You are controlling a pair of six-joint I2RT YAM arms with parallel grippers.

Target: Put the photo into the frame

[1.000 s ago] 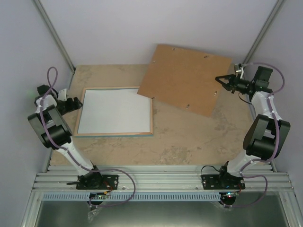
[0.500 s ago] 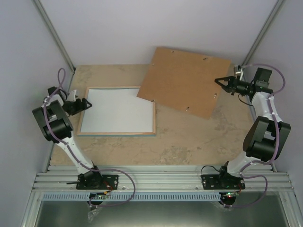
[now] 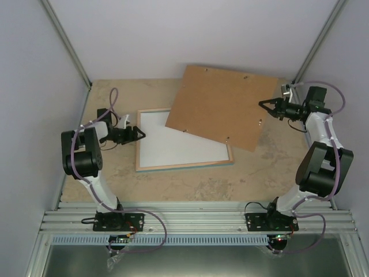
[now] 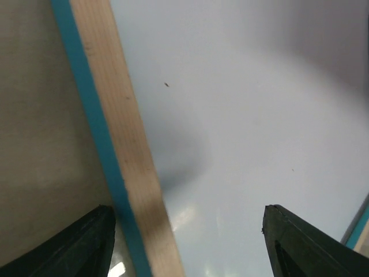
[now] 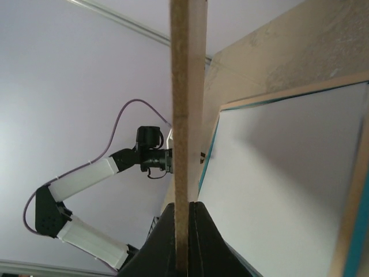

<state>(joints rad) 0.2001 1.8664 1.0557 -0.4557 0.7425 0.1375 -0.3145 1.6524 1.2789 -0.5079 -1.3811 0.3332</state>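
Left gripper (image 3: 142,134): since a second ago it has travelled from the table's 9 o'clock edge toward centre. Its fingers are spread either side of the left rail, narrower than before, gripping nothing.

Turquoise-fronted rectangular wooden picture frame (image 3: 184,166): lies back-up. It has slid toward 3 o'clock and turned slightly counter-clockwise, with the left gripper at its 9 o'clock rail throughout. Judged pushed, not carried.

Flat white sheet (image 3: 173,144) fills the frame's recess. Sunflower photo: no printed face is in view. Cannot tell whether the white sheet is its back or the mat.

Flat brown hardboard backing panel (image 3: 222,104): drifted a little toward 7 o'clock. Its lower edge now overlaps the frame's 1 o'clock corner, more than it did earlier. Contact with the frame: cannot tell.

Right gripper (image 3: 262,107): clamped tight on the panel's 3 o'clock edge, as before.

Meaning: the frame is being brought under the panel, so closing the back looks like the step in hand.

Surface: mottled beige stone-look tabletop (image 3: 259,167), bare at 5 o'clock. Room: plain pale lilac walls (image 3: 173,34), aluminium corner posts (image 3: 66,43), and a ribbed aluminium base rail (image 3: 196,219) at 6 o'clock.
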